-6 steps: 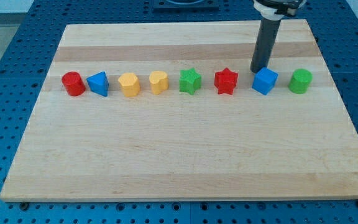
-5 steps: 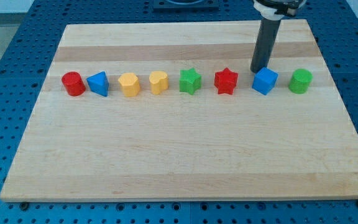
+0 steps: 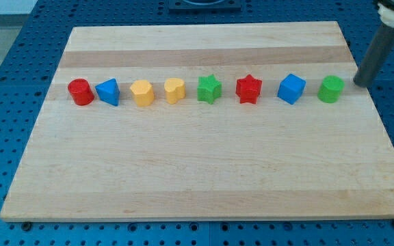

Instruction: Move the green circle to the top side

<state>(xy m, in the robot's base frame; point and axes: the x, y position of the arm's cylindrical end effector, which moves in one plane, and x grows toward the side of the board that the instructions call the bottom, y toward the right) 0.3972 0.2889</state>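
Blue pegboard frames the wooden table (image 3: 204,171), which carries 8 blocks in 1 row. My tip (image 3: 358,83), the end effector here, is a plain rod with nothing to open and nothing held; it sits just right of the green circle (image 3: 331,89), near the table's right edge, not touching it as far as I can tell. Left of the circle stands the blue cube (image 3: 291,89). Bare wood lies between the row and the view's top.
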